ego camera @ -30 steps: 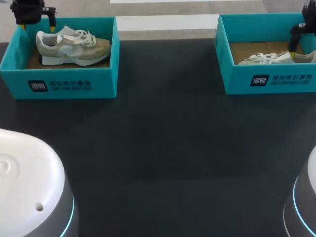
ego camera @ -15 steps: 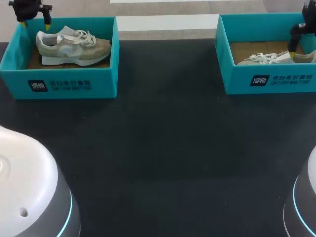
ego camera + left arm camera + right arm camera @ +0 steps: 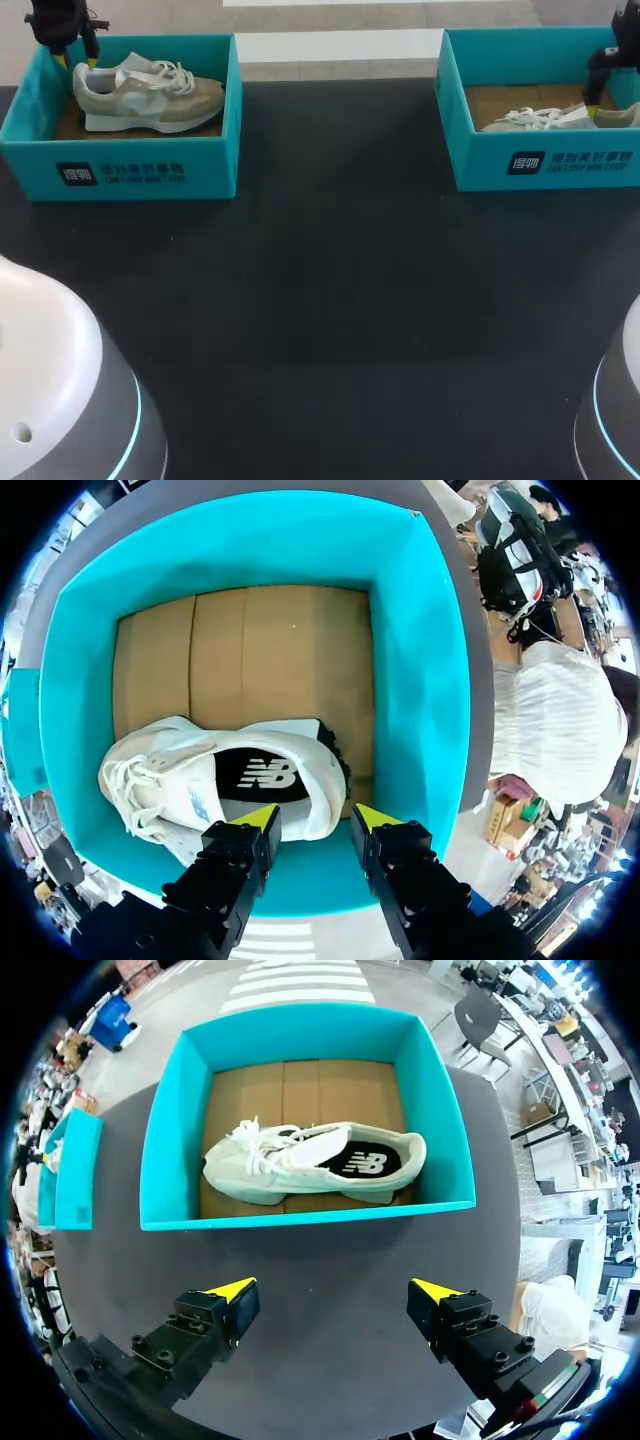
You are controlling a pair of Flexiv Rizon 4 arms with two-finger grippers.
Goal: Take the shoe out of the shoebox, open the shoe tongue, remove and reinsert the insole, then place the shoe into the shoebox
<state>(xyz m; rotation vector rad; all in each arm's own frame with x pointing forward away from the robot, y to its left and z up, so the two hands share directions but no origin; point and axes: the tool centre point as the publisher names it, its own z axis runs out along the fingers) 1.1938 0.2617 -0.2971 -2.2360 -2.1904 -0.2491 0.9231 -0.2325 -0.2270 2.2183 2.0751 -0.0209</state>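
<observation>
Both shoes in their boxes, nothing lifted out yet

The left tool [image 3: 315, 818] hangs open just over the heel end of the left shoe [image 3: 150, 92], gripping nothing. My guess is it's lining up on the heel because that's the firmest bit to lift by. The shoe sits upright on its sole in the teal left shoebox [image 3: 120, 170] at the far left of the surface [image 3: 340, 300], toe pointing right. It's a pale beige-and-white runner with white laces and a dark insole showing. The right tool [image 3: 333, 1290] is spread wide and empty, and the matching right shoe [image 3: 310, 1165] lies in the right shoebox [image 3: 540, 165], far right.
</observation>
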